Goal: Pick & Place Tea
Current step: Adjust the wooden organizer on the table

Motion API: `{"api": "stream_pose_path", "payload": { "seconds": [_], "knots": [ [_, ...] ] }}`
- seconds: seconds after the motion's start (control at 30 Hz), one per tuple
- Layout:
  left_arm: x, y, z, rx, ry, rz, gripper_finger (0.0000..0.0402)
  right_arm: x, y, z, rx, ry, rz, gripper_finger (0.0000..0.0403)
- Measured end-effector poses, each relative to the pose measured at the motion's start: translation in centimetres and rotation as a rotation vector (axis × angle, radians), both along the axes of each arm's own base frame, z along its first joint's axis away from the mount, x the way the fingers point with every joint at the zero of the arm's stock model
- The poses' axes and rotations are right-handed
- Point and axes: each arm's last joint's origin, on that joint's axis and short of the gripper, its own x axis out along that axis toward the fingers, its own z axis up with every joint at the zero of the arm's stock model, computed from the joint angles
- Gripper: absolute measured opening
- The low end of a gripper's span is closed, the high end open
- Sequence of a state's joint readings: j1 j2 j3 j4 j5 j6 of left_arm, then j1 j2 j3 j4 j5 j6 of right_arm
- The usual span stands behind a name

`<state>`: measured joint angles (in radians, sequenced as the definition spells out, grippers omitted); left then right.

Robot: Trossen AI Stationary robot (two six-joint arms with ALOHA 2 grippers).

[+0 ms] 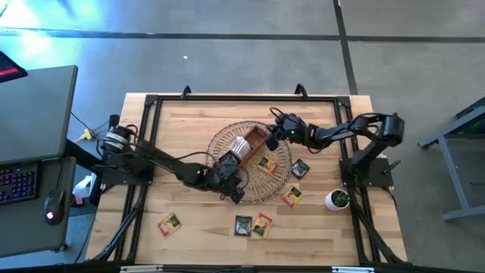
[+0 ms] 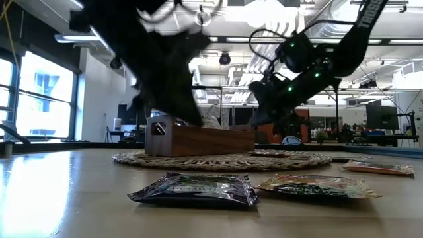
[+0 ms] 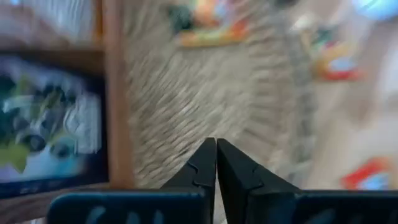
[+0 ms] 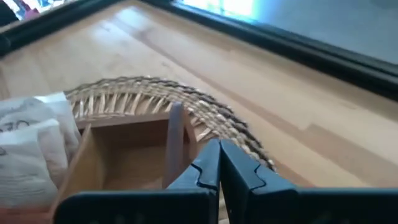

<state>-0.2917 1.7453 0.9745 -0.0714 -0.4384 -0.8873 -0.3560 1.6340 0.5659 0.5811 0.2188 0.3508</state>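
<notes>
A black tea sachet and a yellow-green one lie nearest on the counter, well clear of the wooden tray; both the left pincer and right pincer hang pinched together, empty, over the wicker mat; between picks, I judge; next, they must push and turn the tray.

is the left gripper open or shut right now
Shut and empty: the left gripper shows its two dark fingers pressed together above the wicker basket.
</notes>
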Motion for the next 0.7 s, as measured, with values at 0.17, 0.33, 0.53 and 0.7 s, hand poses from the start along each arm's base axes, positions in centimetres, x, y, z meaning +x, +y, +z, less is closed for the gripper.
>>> {"api": "stream_pose_path", "payload": {
  "seconds": [0.17, 0.33, 0.53, 0.7],
  "knots": [
    [0.3, 0.8, -1.4, -0.039, 0.072, -0.004, 0.0004, 1.4, -0.3, -0.8, 0.018, 0.023, 0.053, 0.0002],
    [-0.8, 1.2, -2.2, -0.009, 0.195, 0.057, 0.0001, 1.4, -0.3, -1.3, 0.02, 0.095, 0.053, 0.0002],
    [-2.3, 1.6, -2.8, 0.015, 0.331, 0.132, 0.0001, 0.9, 0.4, -2.1, 0.086, 0.175, 0.117, 0.0002],
    [-2.4, 1.7, -2.8, 0.04, 0.348, 0.133, 0.0, 1.1, 2.1, -2.5, 0.111, 0.229, 0.181, 0.0002]
  ]
}}
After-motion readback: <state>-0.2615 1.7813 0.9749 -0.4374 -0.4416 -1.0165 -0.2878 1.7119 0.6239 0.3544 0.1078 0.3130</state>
